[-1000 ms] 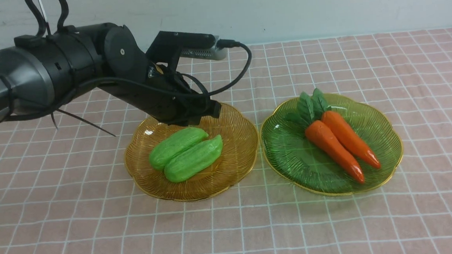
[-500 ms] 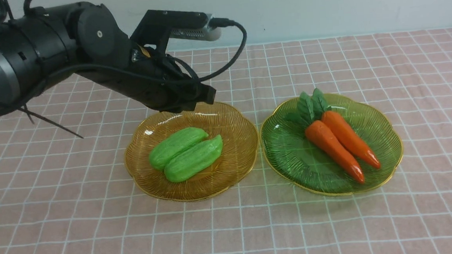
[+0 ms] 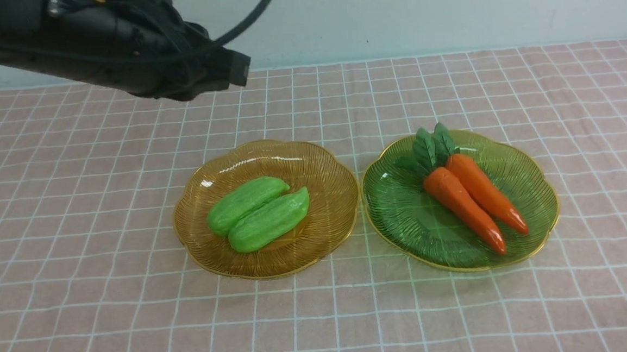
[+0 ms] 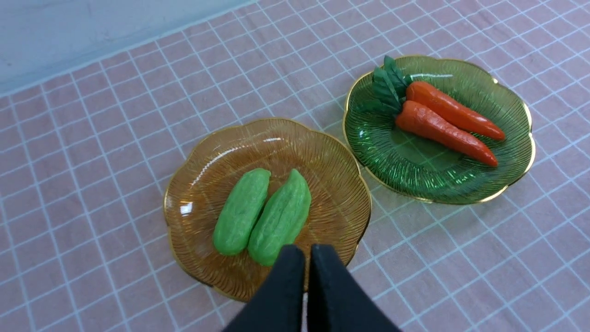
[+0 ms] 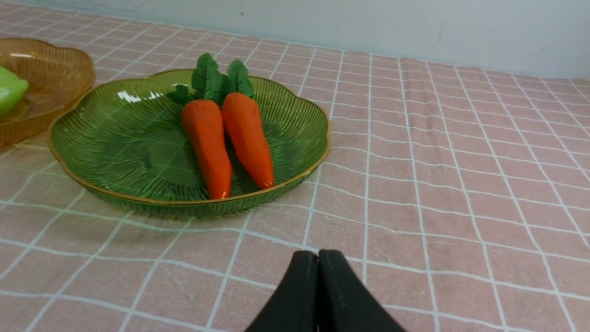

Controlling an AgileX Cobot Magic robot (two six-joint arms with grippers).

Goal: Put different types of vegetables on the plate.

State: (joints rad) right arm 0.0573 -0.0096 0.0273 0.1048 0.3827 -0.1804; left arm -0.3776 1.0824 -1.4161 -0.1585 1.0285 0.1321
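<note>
Two light-green gourds [image 3: 258, 212] [image 4: 262, 212] lie side by side on the amber plate [image 3: 323, 164] [image 4: 221, 152]. Two orange carrots [image 3: 472, 196] [image 4: 445, 122] [image 5: 226, 138] with green leafy tops lie side by side on the green plate [image 3: 403, 214] [image 4: 415, 175] [image 5: 115, 143]. My left gripper [image 3: 239, 69] [image 4: 307, 252] is shut and empty, raised high above the table behind and left of the amber plate. My right gripper [image 5: 318, 257] is shut and empty, low over the cloth in front of the green plate; it is out of the front view.
A pink checked cloth [image 3: 322, 317] covers the table. A pale wall [image 3: 445, 10] runs along the far edge. The two plates stand close together, almost touching.
My left arm has lifted up and back to the left, away from the amber plate. The gourds and carrots have not moved.
</note>
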